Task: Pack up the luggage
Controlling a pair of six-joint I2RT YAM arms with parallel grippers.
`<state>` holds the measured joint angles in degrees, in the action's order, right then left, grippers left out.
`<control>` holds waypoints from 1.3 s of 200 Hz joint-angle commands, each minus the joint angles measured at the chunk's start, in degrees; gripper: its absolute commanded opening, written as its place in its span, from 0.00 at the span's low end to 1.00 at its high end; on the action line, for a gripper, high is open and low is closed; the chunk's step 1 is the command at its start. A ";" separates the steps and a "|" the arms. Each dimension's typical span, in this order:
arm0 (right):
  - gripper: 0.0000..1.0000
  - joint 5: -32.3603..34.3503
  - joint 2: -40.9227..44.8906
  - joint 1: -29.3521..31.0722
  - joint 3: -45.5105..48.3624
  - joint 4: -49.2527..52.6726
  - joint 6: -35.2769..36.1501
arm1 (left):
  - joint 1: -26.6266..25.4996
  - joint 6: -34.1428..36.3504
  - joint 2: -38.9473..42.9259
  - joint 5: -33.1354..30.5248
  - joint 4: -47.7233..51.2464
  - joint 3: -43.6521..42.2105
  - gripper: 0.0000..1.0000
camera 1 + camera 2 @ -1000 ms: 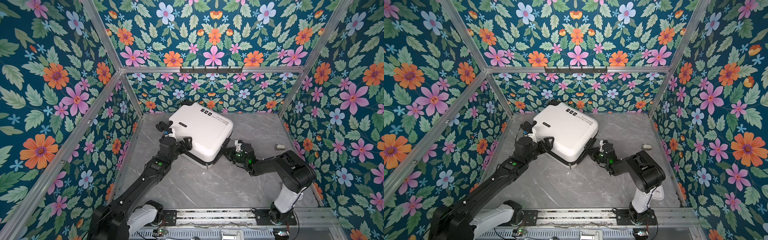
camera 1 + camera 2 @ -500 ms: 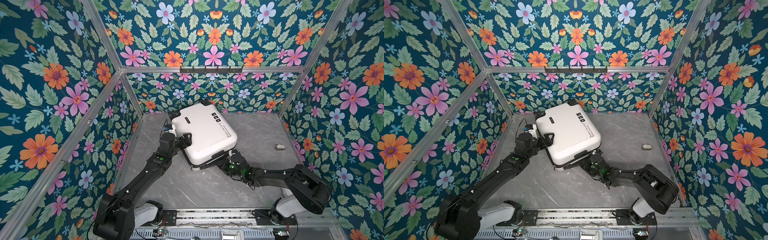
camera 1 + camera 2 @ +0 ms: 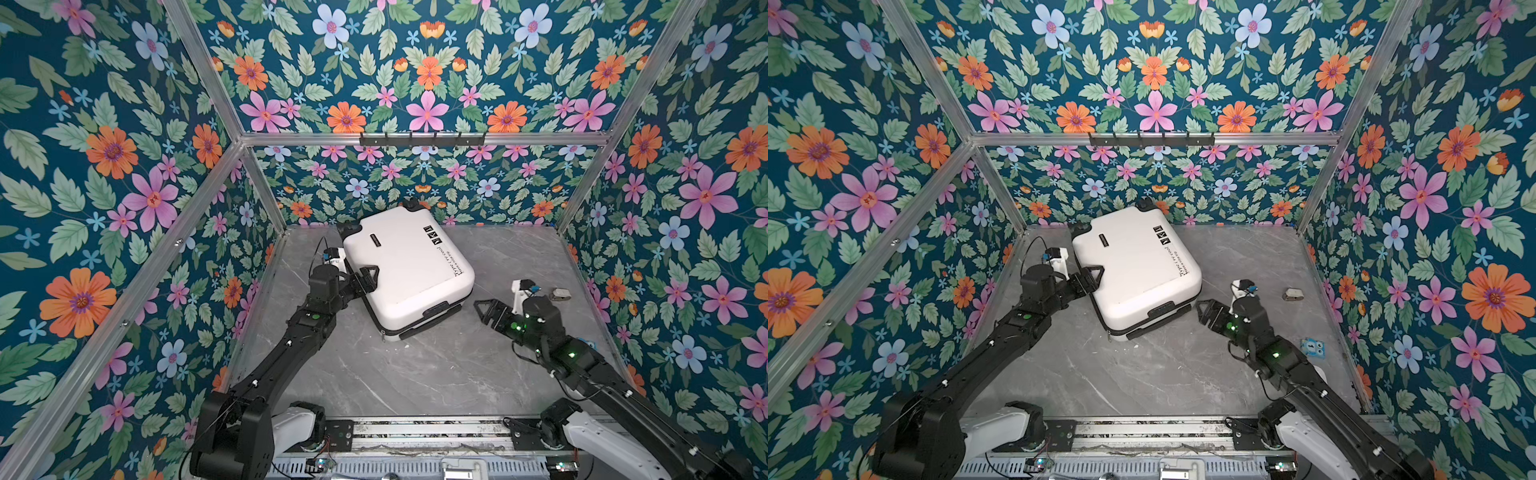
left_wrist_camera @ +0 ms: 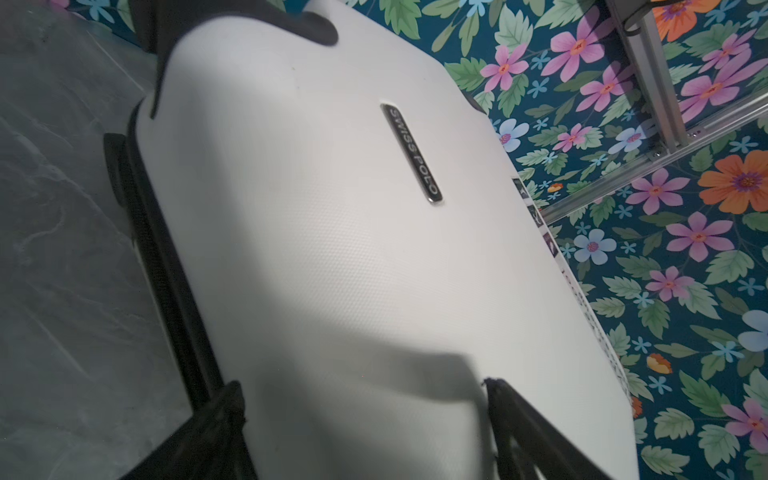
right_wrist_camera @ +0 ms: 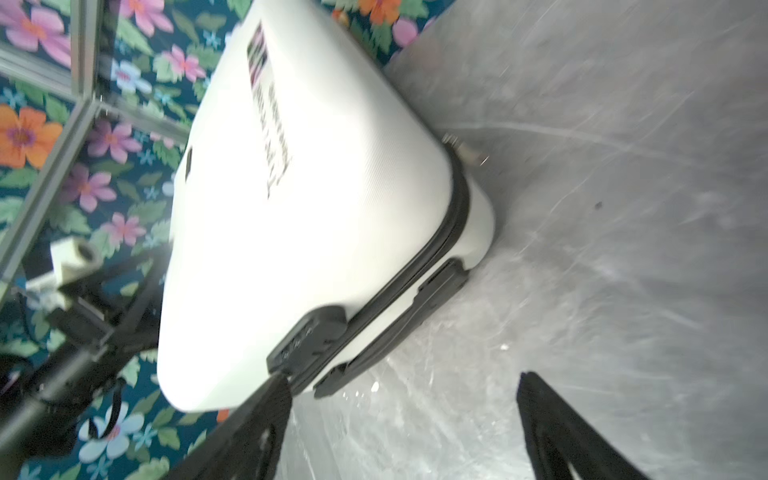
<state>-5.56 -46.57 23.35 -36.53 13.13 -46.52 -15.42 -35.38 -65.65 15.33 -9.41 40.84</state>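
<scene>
The white hard-shell suitcase (image 3: 409,270) is laid closed on the grey surface (image 3: 415,374). The left hand (image 3: 365,280) is held open at its edge, the right hand (image 3: 485,311) open just beside it. Packing is judged nearly complete.

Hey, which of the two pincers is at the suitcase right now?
The left pincer: its jaws straddle the luggage's edge. The right pincer hangs open, clear of it, above the table.
</scene>
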 commanded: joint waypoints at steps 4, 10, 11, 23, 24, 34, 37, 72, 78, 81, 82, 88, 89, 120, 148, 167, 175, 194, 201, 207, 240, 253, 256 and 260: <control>0.86 -15.07 -3.71 -10.55 -4.91 5.12 5.90 | 2.54 0.03 3.31 1.22 3.12 -0.37 0.90; 0.86 -17.93 -6.01 -13.01 -6.79 4.52 6.15 | 3.55 -0.35 4.20 1.32 4.34 -0.54 0.89; 0.86 -18.14 -6.35 -13.39 -7.01 4.36 6.21 | 3.73 -0.42 4.38 1.39 4.50 -0.65 0.89; 0.86 -22.77 -11.27 -16.78 -10.28 2.48 6.63 | 5.84 -1.19 5.97 2.15 6.28 -1.78 0.87; 0.86 -23.11 -11.75 -16.99 -10.65 2.41 6.67 | 6.02 -1.23 6.06 2.20 6.39 -1.89 0.87; 0.86 -25.77 -16.81 -18.69 -14.42 2.29 7.46 | 7.64 -1.86 6.88 2.53 7.59 -3.15 0.86; 0.86 -26.24 -18.39 -19.03 -16.05 2.49 7.68 | 8.13 -2.03 7.07 2.70 7.83 -3.59 0.86; 0.82 -31.61 -34.83 -20.10 -28.37 0.81 7.36 | 12.17 -4.05 5.07 4.79 5.71 -8.38 0.85; 0.81 -32.66 -37.14 -20.10 -29.80 -0.46 6.28 | 12.55 -4.28 4.23 4.79 4.88 -8.80 0.85; 0.79 -33.38 -38.70 -20.08 -30.48 -1.37 5.64 | 12.67 -4.28 3.73 4.84 4.40 -8.98 0.85; 0.79 -33.38 -38.70 -20.08 -30.48 -1.37 5.64 | 12.72 -4.36 3.58 4.86 4.27 -9.00 0.85; 0.77 -34.43 -40.68 -20.10 -31.09 -3.45 4.52 | 13.00 -4.46 2.42 4.88 3.39 -9.11 0.85; 0.77 -34.56 -40.96 -20.10 -31.12 -3.85 4.29 | 13.02 -4.49 2.22 4.93 3.24 -9.11 0.85; 0.72 -37.71 -47.96 -20.01 -32.05 -12.59 -1.35 | 13.31 -5.13 -5.11 6.48 -1.37 -7.67 0.84; 0.71 -39.00 -50.95 -18.75 -30.30 -16.85 -3.90 | 13.15 -5.30 -11.60 8.28 -4.31 -4.64 0.82; 0.71 -38.57 -49.09 -17.22 -27.94 -17.74 -4.15 | 12.63 -4.50 -15.54 9.71 -4.44 -1.77 0.81; 0.71 -38.27 -47.38 -16.78 -26.72 -17.89 -4.10 | 11.93 -3.78 -16.72 9.35 -3.95 -0.62 0.81; 0.71 -37.24 -43.70 -16.43 -22.81 -19.31 -4.96 | 10.35 -2.61 -19.00 8.92 -3.16 1.72 0.81; 0.71 -37.02 -42.55 -16.47 -21.50 -19.68 -5.23 | 9.73 -2.59 -20.00 9.09 -3.39 2.37 0.81; 0.71 -36.69 -41.60 -16.45 -20.49 -19.58 -5.24 | 9.26 -2.59 -20.81 9.18 -3.57 2.93 0.81; 0.71 -35.45 -36.63 -16.45 -16.15 -18.35 -4.78 | 5.35 -2.24 -24.89 8.67 -3.84 6.39 0.81; 0.72 -34.66 -34.91 -16.47 -14.78 -17.12 -4.14 | 3.75 -2.32 -26.54 8.49 -4.11 7.99 0.81; 0.72 -34.46 -34.42 -16.50 -14.57 -16.79 -3.94 | 3.40 -2.33 -26.86 8.42 -4.19 8.41 0.81; 0.72 -34.08 -33.89 -16.43 -14.26 -16.26 -3.62 | 3.08 -2.33 -27.40 8.40 -4.21 8.94 0.81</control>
<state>-39.92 -82.76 6.59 -52.53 -6.13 -51.83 -9.89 -39.59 -90.80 19.59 -13.26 47.48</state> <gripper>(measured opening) 0.715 0.806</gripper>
